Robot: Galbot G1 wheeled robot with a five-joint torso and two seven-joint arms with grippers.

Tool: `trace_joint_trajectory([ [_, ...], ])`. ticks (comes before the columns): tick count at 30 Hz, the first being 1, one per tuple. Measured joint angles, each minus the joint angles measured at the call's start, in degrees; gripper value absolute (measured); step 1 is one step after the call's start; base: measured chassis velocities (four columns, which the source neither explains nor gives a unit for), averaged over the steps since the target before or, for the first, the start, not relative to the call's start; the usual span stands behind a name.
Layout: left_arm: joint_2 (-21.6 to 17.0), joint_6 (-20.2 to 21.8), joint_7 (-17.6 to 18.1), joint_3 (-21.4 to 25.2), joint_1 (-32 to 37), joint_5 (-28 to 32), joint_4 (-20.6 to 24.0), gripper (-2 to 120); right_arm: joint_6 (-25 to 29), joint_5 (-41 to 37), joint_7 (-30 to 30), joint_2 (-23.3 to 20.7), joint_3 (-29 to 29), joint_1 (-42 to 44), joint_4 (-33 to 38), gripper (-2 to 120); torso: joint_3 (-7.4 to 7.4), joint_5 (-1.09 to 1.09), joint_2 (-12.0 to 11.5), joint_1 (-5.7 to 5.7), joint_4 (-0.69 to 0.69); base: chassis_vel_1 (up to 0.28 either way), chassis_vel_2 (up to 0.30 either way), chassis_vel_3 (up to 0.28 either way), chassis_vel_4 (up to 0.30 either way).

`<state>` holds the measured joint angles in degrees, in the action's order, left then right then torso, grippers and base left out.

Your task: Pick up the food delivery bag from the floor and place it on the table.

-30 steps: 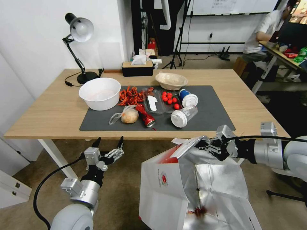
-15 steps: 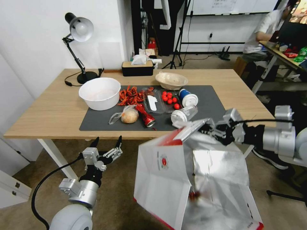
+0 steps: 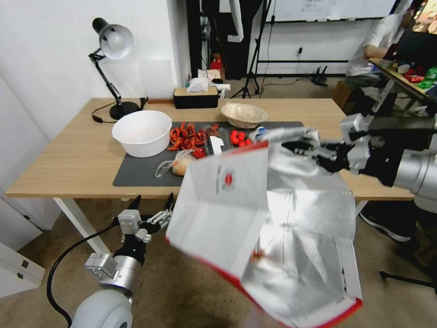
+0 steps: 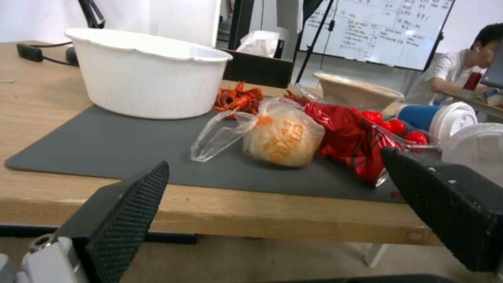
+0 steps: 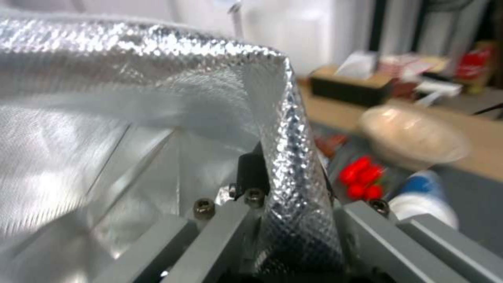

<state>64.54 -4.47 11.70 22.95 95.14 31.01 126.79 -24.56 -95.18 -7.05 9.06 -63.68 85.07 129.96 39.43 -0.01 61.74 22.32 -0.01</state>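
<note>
The food delivery bag (image 3: pixel 218 205), white with a red logo, red edges and silver foil lining, hangs tilted in the air in front of the table (image 3: pixel 68 155), its mouth toward me. My right gripper (image 3: pixel 302 146) is shut on the bag's foil rim (image 5: pixel 293 157) at table height. The bag hides part of the dark grey mat (image 3: pixel 141 171). My left gripper (image 3: pixel 152 207) stands open below the table's front edge, apart from the bag, with nothing between its fingers (image 4: pixel 125 204). The beige floor (image 3: pixel 182 291) lies beneath.
On the mat sit a white bowl (image 3: pixel 142 133), red crayfish shells (image 3: pixel 184 135), cherry tomatoes (image 3: pixel 239 136), a bagged bread roll (image 4: pixel 278 135) and lidded cups (image 4: pixel 445 118). A desk lamp (image 3: pixel 111 43), a tissue box (image 3: pixel 195 96) and a beige bowl (image 3: pixel 243 114) stand behind.
My right gripper has risen and moved toward the table, lifting the bag clear of the floor and swinging it up over the table's front edge. The left arm stays put.
</note>
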Motion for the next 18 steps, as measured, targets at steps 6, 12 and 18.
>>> trace_joint_trajectory([
  [6,-0.01,-0.2,-0.01,0.13,0.29,-0.04,-0.1,100,0.06,-9.24,9.08,-1.05,3.51,-10.18,-3.98,0,0.0,0.02,-0.02,0.0,0.0,0.0,0.0,0.0,0.0],
  [12,0.29,-0.2,0.12,-0.26,-0.06,-0.14,-0.29,100,0.07,-16.24,21.27,-0.87,4.27,-15.06,-7.14,0,-0.01,0.0,-0.03,-0.01,-0.01,0.0,0.0,0.0,0.0],
  [18,0.2,-0.2,0.12,-0.48,-0.07,-0.3,-0.44,100,0.07,-18.19,32.91,-0.85,5.34,-16.95,-11.34,0,-0.01,0.02,-0.05,-0.02,0.0,0.0,0.0,0.0,0.0],
])
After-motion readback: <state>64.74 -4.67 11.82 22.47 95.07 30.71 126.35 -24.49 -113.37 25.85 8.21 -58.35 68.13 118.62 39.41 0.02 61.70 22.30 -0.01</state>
